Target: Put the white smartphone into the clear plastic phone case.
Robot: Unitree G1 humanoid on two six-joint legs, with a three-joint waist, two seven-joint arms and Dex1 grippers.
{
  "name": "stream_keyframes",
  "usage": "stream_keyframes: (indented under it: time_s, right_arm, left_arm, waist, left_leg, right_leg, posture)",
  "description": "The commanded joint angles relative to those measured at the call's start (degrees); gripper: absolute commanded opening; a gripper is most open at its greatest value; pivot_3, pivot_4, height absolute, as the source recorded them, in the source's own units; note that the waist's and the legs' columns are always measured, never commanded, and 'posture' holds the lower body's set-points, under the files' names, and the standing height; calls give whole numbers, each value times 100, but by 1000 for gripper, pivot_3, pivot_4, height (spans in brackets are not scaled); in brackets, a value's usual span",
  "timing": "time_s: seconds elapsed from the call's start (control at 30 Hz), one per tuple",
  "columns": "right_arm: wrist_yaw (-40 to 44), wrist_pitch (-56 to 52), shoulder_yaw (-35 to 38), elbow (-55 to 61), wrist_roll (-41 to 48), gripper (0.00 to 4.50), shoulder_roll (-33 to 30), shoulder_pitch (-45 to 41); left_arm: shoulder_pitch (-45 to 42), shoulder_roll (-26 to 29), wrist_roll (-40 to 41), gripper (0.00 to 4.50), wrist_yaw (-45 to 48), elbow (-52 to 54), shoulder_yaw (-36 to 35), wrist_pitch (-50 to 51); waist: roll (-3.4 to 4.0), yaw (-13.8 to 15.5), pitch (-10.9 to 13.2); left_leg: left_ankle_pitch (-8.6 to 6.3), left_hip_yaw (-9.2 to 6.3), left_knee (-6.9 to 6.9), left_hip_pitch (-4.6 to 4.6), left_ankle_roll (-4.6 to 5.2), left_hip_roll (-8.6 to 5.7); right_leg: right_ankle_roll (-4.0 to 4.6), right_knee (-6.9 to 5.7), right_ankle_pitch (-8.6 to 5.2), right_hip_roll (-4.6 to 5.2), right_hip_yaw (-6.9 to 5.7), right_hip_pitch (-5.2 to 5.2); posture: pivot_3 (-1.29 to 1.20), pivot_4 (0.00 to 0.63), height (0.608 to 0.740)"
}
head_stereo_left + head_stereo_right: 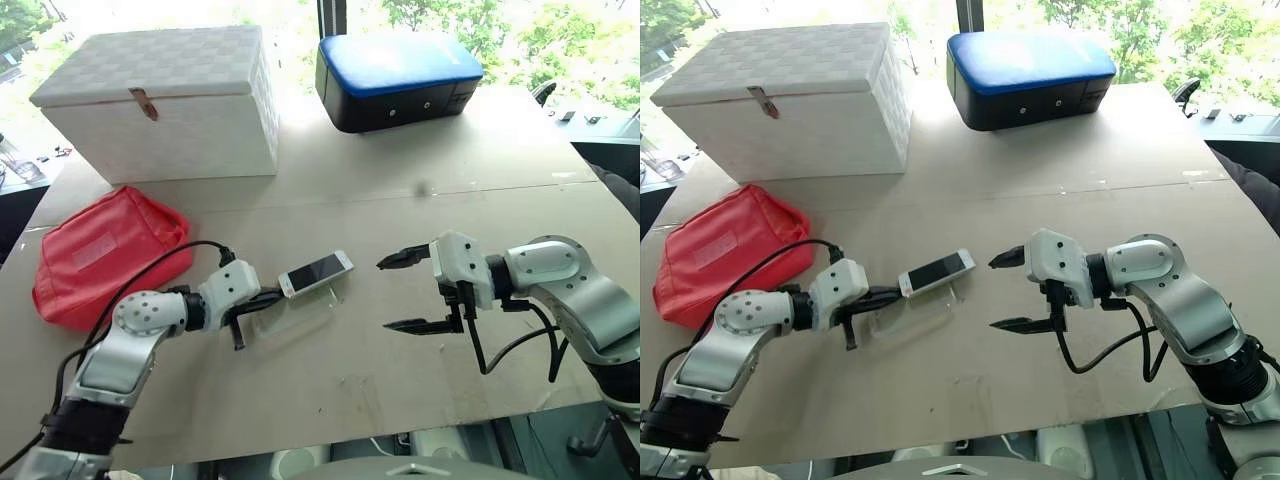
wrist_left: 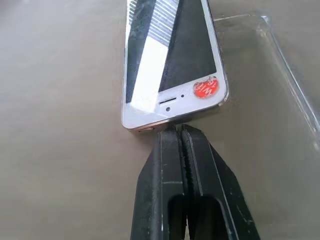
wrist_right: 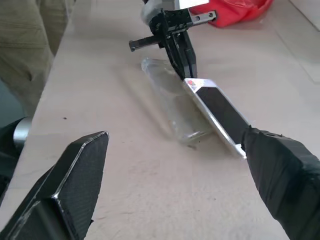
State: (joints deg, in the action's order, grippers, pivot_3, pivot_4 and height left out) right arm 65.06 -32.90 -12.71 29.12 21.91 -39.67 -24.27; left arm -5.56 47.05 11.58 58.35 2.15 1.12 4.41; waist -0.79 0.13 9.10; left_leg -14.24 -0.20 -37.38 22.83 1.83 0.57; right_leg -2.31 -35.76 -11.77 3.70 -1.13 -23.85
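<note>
We keep the left gripper (image 1: 262, 297) with its jaws pressed together, tips against the end of the white smartphone (image 1: 316, 272), apparently to nudge it. The phone rests tilted over the clear plastic phone case (image 1: 297, 309) on the table (image 1: 400, 200), not seated. Our right gripper (image 1: 404, 292) stands nearby, jaws wide apart and empty.

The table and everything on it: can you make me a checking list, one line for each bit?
Surface: tan table, scuffed, a seam across it.
Job's things: phone lies tilted, one long edge up on the clear case, not seated in it.
Clutter: white box, red pouch, blue-topped case.
Grippers: left gripper jaws shut, tips at the phone's end; right gripper jaws wide open, holding nothing.
Cables: black cable on the left arm, black loops under the right.
Surroundings: windows, trees outside.
</note>
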Motion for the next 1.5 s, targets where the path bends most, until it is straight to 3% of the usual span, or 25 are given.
stream_keyframes:
  time_s: [0.03, 0.27, 0.47, 0.57, 0.8, 1.0, 1.17, 1.33, 1.5]
  right_arm:
    - [-316, -110, 185, 353, 110, 4485, -30, 103]
    - [-518, -178, 107, 390, 126, 4485, -68, 183]
    - [-640, -161, -70, 133, -50, 4485, -5, 15]
    - [-810, -265, -65, -421, -91, 4500, 242, -374]
    - [-393, 1631, -974, -2939, -1456, 4500, 627, -1634]
    - [-258, 3866, -1603, -6233, -2548, 4500, 1610, -3170]
    - [-191, 5003, -1623, -8659, -3006, 4500, 2442, -4235]
    - [-172, 3921, -1006, -10178, -2818, 4500, 3235, -4969]
    - [-123, 2991, -650, -10546, -2934, 4500, 3420, -5081]
  left_arm:
    - [-825, -166, -289, 0, 172, -666, 293, -425]
    - [-2293, -801, -842, 0, 704, -2211, 1052, -1663]
    - [-2625, -994, -611, 0, 1506, -2525, 1241, -1989]
    - [-2340, -789, -176, 873, 1829, -2166, 974, -1794]
    - [-946, -302, 1034, 4280, 1370, -301, -277, -686]
    - [490, -247, 1558, 4280, 413, 1468, -1260, 221]
    - [1429, -627, 1930, 4280, 109, 2240, -1795, 111]
    - [2199, -883, 2051, 4280, -111, 2645, -2200, 32]
    - [2665, -1099, 2071, 4280, -392, 3047, -2295, 61]
  waist:
    - [-9, 46, 6]
    - [-31, 75, 19]
    - [-32, 40, 20]
    - [-34, -58, 22]
    - [-37, -120, 32]
    - [-34, -126, 47]
    - [-32, -106, 60]
    - [-29, -128, 62]
    - [-26, -108, 64]
  left_leg:
    - [0, 1, -1, 2, 0, -4]
    - [0, 6, -5, 21, 1, -23]
    - [0, 7, -5, 18, 1, -24]
    - [0, 7, -5, 14, 1, -17]
    - [0, 13, -5, 5, 2, -1]
    - [0, 23, -3, 6, 1, -3]
    - [1, 21, 2, 5, -2, -3]
    - [2, 25, 9, 0, -6, -4]
    - [3, 17, 14, -1, -9, -7]
  right_leg:
    - [9, 1, 6, 3, 1, 0]
    - [-14, 16, 21, 7, 5, 0]
    - [-15, 13, 21, -3, 7, -1]
    - [-14, 8, 21, -9, 9, -1]
    - [-15, -5, 21, -9, 21, -8]
    - [-14, -5, 22, -7, 32, -12]
    - [-10, -6, 23, -3, 32, -11]
    - [3, -6, 17, 0, 35, -12]
    - [17, -8, 11, 7, 31, -11]
  posture:
    - [0, 150, 740]
    - [0, 150, 740]
    - [0, 150, 740]
    - [0, 150, 740]
    - [0, 150, 740]
    - [0, 150, 740]
    - [0, 150, 740]
    - [0, 150, 740]
    - [0, 150, 740]
